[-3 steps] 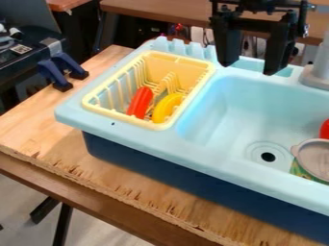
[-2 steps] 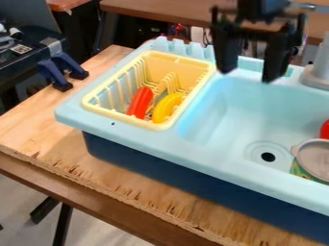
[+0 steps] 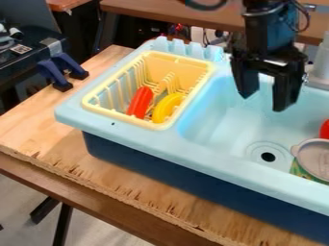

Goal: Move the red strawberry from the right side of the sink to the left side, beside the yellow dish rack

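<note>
The black hand (image 3: 263,103) hangs above the far part of the sink basin (image 3: 212,113), spread wide with nothing between its two fingers. They point down, an attitude that would suit grasping from above.

Inside the basin, just beside the drain (image 3: 268,157) and on its right in the view, is a small pot (image 3: 318,158) with a grey top and a green patterned side; the basin walls probably keep it from straying. A red object (image 3: 325,129), cut off by the view's edge, is just behind it.

Left of the basin, the yellow dish rack (image 3: 120,116) is set into the toy sink (image 3: 138,138), whose surround likely stops it sliding. In the rack a red elongated piece (image 3: 140,102) and a yellow curved piece (image 3: 167,107) lean side by side, seemingly kept up by the prongs.

The toy sink rests on the wooden worktop (image 3: 38,129). Farther left of the basin, blue clamps (image 3: 53,74) grip the worktop's edge, presumably to steady the board.
</note>
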`<state>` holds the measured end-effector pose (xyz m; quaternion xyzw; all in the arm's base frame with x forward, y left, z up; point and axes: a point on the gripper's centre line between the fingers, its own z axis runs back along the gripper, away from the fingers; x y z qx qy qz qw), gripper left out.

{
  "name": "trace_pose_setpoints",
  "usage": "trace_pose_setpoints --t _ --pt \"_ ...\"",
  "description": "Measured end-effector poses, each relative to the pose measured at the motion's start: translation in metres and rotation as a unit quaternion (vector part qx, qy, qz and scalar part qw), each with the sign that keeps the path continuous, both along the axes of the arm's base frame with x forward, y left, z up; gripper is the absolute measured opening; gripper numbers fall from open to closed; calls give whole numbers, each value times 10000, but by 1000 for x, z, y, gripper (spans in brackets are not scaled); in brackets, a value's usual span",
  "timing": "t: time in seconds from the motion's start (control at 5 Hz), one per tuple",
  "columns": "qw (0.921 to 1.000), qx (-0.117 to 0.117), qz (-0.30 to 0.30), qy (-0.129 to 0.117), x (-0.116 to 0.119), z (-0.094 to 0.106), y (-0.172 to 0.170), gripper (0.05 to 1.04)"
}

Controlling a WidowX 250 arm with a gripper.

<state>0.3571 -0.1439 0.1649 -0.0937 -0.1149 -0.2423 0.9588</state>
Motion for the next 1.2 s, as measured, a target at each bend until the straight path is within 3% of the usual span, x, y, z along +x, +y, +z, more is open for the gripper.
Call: trace_pose_setpoints --t 0.2,0.4,0.6,1.2 --pt "9980 -256 -260 -513 12 4 -14 1006" --pt "9976 -549 -222 -364 19 -12 -20 1006" --pt "9970 -680 -237 -271 30 -13 -33 1006" --pt "9978 -458 -454 -122 34 -42 -68 1006"
